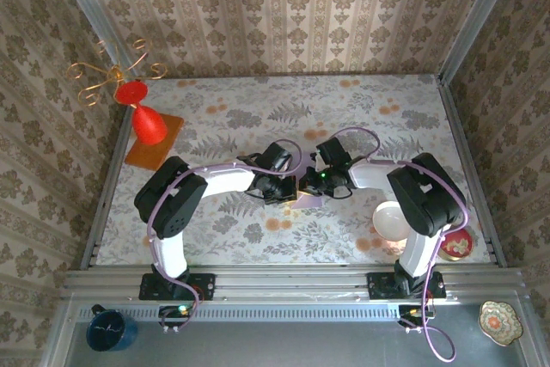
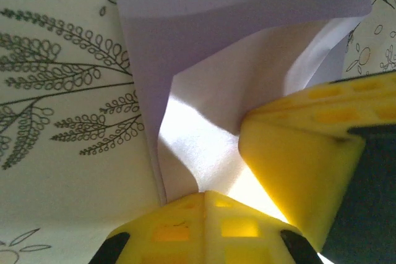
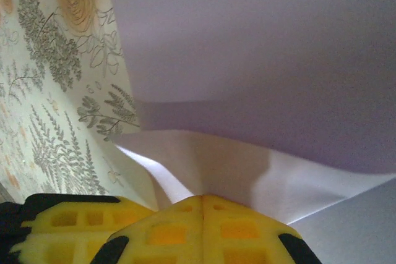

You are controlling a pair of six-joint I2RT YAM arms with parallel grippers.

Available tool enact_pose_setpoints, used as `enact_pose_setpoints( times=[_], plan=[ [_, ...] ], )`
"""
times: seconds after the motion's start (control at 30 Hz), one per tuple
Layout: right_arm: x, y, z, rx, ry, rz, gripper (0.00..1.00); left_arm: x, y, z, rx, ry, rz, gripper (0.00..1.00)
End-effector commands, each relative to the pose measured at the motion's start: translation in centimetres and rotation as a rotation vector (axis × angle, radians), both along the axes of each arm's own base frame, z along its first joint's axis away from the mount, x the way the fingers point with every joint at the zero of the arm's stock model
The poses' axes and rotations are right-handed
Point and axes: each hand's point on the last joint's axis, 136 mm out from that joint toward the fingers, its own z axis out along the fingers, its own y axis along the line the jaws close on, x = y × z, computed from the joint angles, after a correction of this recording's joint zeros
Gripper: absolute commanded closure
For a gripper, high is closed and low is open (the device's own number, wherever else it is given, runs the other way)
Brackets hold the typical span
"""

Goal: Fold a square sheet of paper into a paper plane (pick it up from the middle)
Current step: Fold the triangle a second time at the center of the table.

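The square sheet of paper [image 2: 247, 35] is pale lilac and buckles into soft folds above the floral tablecloth. In the top view a sliver of it [image 1: 311, 202] shows under both wrists at the table's middle. My left gripper [image 2: 205, 193] is shut, its yellow tips pinching the sheet where a crease rises. My right gripper [image 3: 202, 197] is shut too, with the paper [image 3: 260, 60] fanning up from its tips. The two grippers, left [image 1: 290, 188] and right [image 1: 309, 185], nearly touch. The right gripper's yellow finger [image 2: 297, 165] crowds the left wrist view. The left one's fingers [image 3: 68, 227] lie at the lower left of the right wrist view.
A red cone vase [image 1: 147, 119] stands on an orange mat [image 1: 161, 152] at the back left, beside a gold wire ornament [image 1: 107, 75]. A white bowl [image 1: 394, 221] and red dish [image 1: 458, 244] sit near the right arm's base. Patterned walls enclose the table.
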Motion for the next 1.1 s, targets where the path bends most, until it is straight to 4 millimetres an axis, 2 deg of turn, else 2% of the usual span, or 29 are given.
enact_pose_setpoints(
  times=[0.0,0.13,0.27,0.37,0.47,0.53,0.63,0.8,0.93,1.07],
  plan=[
    [1.5,-2.5,-0.8,-0.043,0.010,-0.042,0.98,-2.2,3.9,-2.9,0.149,0.092,0.041,1.00],
    [3.2,-6.5,-1.9,-0.088,0.063,-0.160,0.98,-3.0,5.0,-3.5,0.170,0.109,0.047,1.00],
    [4.7,-8.1,-1.6,-0.101,0.055,-0.208,0.98,-3.0,4.9,-3.4,0.163,0.103,0.042,1.00],
    [5.3,-7.7,-0.3,-0.078,0.026,-0.204,0.98,-2.3,3.7,-2.3,0.117,0.078,0.025,1.00],
    [5.3,-7.3,1.8,-0.030,-0.022,-0.207,0.96,-0.6,1.8,0.5,0.043,0.005,0.001,1.00],
    [4.8,-7.2,3.1,-0.006,-0.043,-0.213,0.93,0.8,0.4,3.0,-0.015,-0.056,-0.009,1.00],
    [3.4,-6.9,4.4,0.037,-0.058,-0.218,0.84,2.3,-0.2,4.9,-0.064,-0.112,0.001,0.97],
    [0.9,-5.5,4.3,0.124,-0.008,-0.226,0.70,4.4,0.3,4.2,-0.094,-0.111,0.053,0.89],
    [-0.3,-4.1,3.5,0.156,0.035,-0.222,0.65,5.4,-0.1,3.8,-0.119,-0.111,0.063,0.86],
    [-0.6,-3.1,2.8,0.161,0.057,-0.214,0.63,5.8,-0.5,3.5,-0.125,-0.117,0.063,0.85]
  ],
)
